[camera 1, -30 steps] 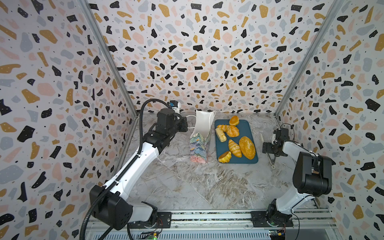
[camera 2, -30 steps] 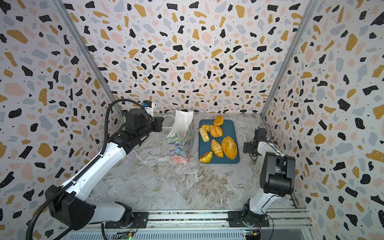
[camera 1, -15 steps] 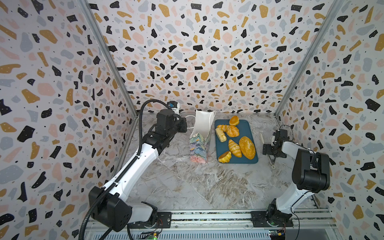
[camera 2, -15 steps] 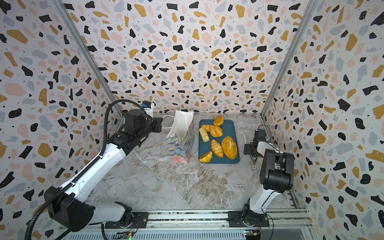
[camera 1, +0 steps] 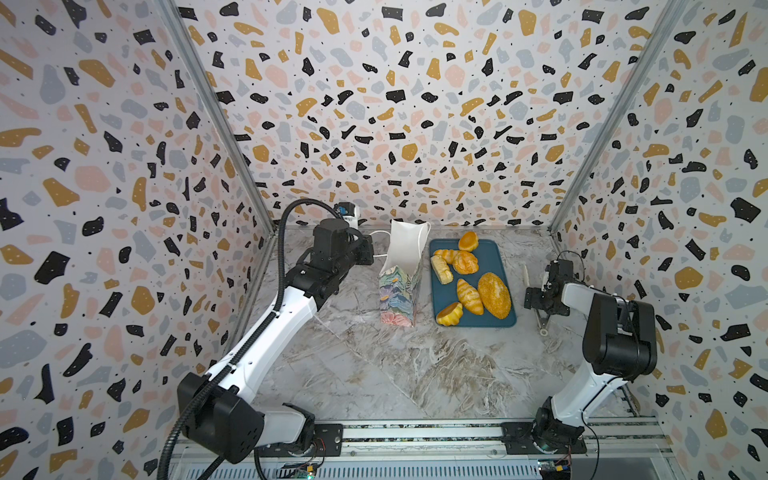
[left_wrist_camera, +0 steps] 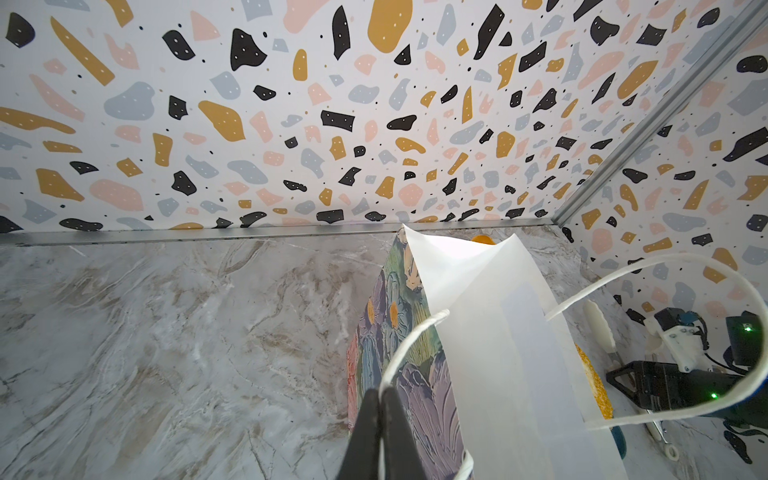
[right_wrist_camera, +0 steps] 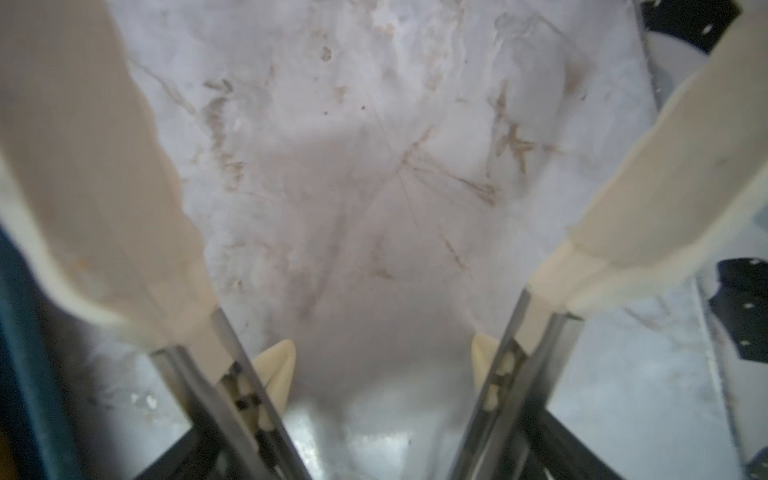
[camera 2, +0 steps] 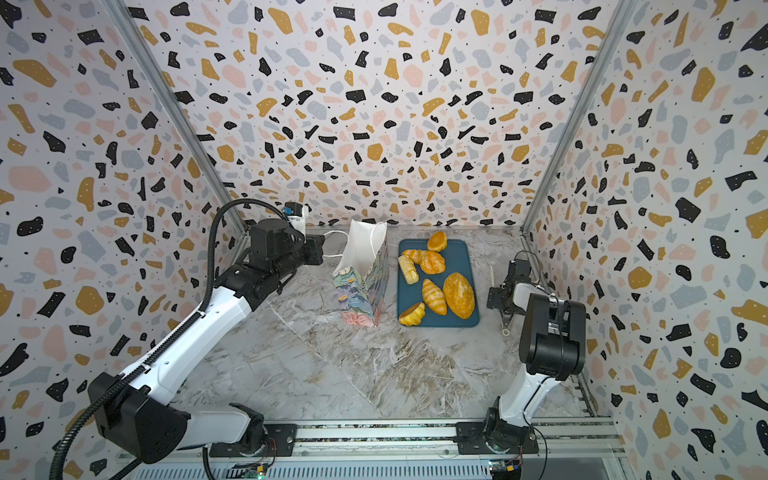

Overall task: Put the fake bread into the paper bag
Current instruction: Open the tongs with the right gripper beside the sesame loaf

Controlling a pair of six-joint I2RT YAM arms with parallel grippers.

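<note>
1. Stretched long from the near rail on the left toward the far wall, forearm rising, with the left gripper level with the top of the paper bag.
2. Clenched tight on one white cord handle of that bag, black fingers pressed together with the cord running between them; second handle looping free on the far side of the mouth.
3. Folded tight on the right side, elbow raised high, forearm angled down, with the right gripper low over the marble table.
4. Spread wide around a pair of tongs, cream tips splayed far apart over bare marble; cannot tell whether pressing the metal arms or only flanking them.
5. Standing upright near the far wall, mouth open and white lining showing: the bag, just left of a dark teal tray.
6. Lying on the tray, all seven pieces of fake bread: round buns and a pale ridged loaf toward the far end, croissants and a large oval loaf nearer.
7. Blocking the straight line from the left gripper to the bread: the bag itself. Between the tongs and the bread, only the tray's low rim.
</note>
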